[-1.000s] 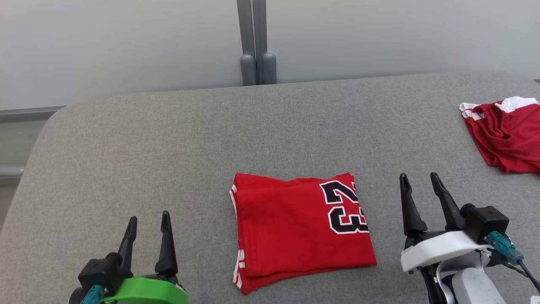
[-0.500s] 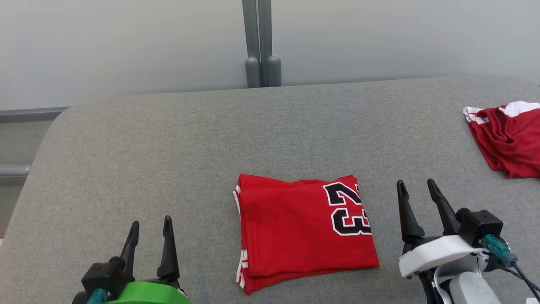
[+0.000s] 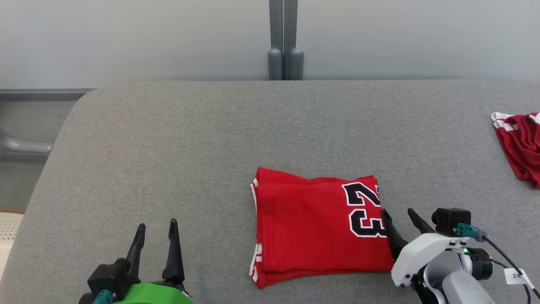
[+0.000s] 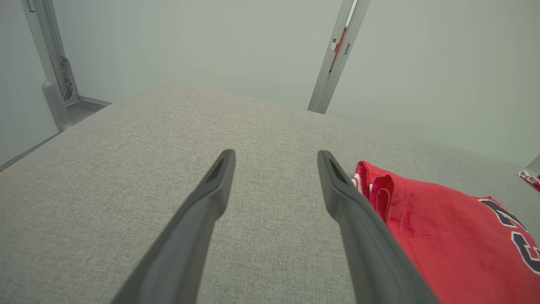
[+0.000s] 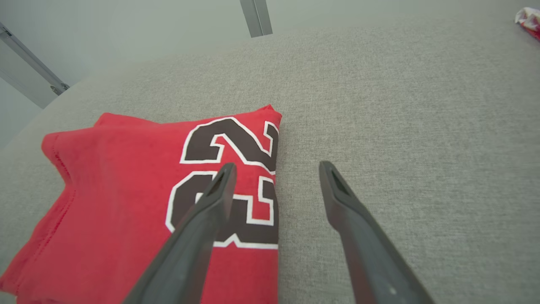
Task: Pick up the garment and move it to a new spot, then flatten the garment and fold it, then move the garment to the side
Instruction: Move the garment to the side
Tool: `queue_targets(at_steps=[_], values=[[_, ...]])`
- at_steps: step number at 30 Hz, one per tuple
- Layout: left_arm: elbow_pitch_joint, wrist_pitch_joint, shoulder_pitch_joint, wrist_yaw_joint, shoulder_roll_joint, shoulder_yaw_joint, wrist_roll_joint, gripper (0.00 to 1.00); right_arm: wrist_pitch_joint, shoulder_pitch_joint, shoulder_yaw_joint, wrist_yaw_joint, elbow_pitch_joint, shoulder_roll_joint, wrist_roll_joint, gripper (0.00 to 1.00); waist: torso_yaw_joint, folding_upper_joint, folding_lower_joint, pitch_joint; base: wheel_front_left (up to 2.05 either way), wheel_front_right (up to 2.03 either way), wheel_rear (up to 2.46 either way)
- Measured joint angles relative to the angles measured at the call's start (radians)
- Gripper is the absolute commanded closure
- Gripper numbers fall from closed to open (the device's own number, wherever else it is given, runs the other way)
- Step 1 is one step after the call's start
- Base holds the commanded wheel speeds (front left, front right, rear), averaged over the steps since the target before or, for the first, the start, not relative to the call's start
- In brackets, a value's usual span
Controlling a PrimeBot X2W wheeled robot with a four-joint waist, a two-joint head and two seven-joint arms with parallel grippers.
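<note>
Far right of the garment (image 3: pixel 312 228) lies a red cloth (image 3: pixel 523 147) (crumpled)

The garment (image 3: pixel 312 223) is seen as soft, matt red knit cloth, with its numerals laid on as a smoother print. The table (image 3: pixel 168 147) is covered in coarse, matt grey woven fabric. The fingers of the left gripper (image 3: pixel 156 226) and right gripper (image 3: pixel 396 210) are made of dull dark plastic. The green cover (image 3: pixel 152 295) and white cover (image 3: pixel 417 253) are finished smooth, with a slight sheen.
</note>
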Motion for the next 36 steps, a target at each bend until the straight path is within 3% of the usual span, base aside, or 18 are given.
queue_targets(at_steps=[19, 21, 23, 24, 29, 36], values=[[0.007, 0.000, -0.013, -0.007, -0.015, 0.015, 0.001, 0.00, 0.174, -0.110, 0.052, 0.000, 0.149, -0.055, 0.104, 0.00, 0.112, 0.0000, 0.0000, 0.084, 0.00, 0.00, 0.00], [0.007, 0.000, -0.013, -0.007, -0.015, 0.016, 0.001, 0.00, 0.176, -0.121, 0.066, 0.000, 0.155, -0.057, 0.110, 0.53, 0.109, 0.0000, 0.0000, 0.088, 0.00, 0.00, 0.00], [0.006, 0.000, -0.016, -0.007, -0.016, 0.016, 0.001, 0.00, 0.172, -0.130, 0.078, 0.000, 0.156, -0.057, 0.114, 0.80, 0.105, 0.0000, 0.0000, 0.091, 0.00, 0.00, 0.00], [0.005, 0.000, -0.018, -0.007, -0.016, 0.017, 0.002, 0.00, 0.161, -0.136, 0.087, 0.000, 0.156, -0.058, 0.115, 1.00, 0.100, 0.0000, 0.0000, 0.094, 0.00, 0.00, 0.00], [-0.001, 0.000, -0.023, -0.006, -0.016, 0.022, 0.003, 0.00, 0.119, -0.158, 0.095, 0.002, 0.154, -0.065, 0.112, 1.00, 0.069, 0.0000, 0.0000, 0.101, 0.00, 0.00, 0.00], [-0.014, 0.000, -0.033, -0.011, -0.017, 0.024, 0.015, 0.00, 0.084, -0.183, 0.053, 0.001, 0.131, -0.128, 0.101, 1.00, -0.010, 0.0000, 0.0000, 0.112, 0.00, 0.00, 0.00]])
